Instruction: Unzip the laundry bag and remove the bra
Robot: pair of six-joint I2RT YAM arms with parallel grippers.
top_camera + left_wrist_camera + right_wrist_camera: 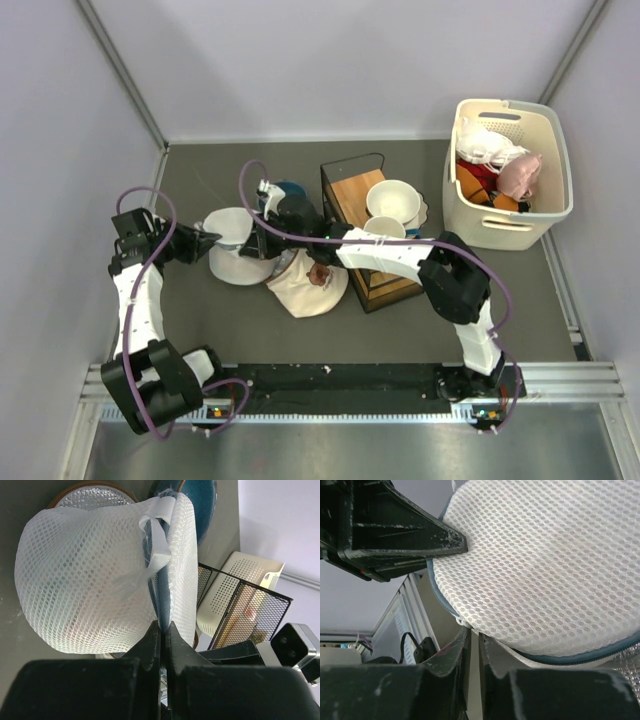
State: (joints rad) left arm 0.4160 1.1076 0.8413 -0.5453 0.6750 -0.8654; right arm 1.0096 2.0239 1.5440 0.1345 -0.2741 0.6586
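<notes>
Laundry bag (90, 580), just one, pinched by left gripper (162, 626).

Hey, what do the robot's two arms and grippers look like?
The left arm and right arm have white shells, chunky black joints and a purple cable looping alongside each. The left gripper and right gripper have black, tapered fingers.

The laundry bag (545, 570) runs off the right wrist view's top and right edges. Its mesh blurs whatever lies inside.
</notes>
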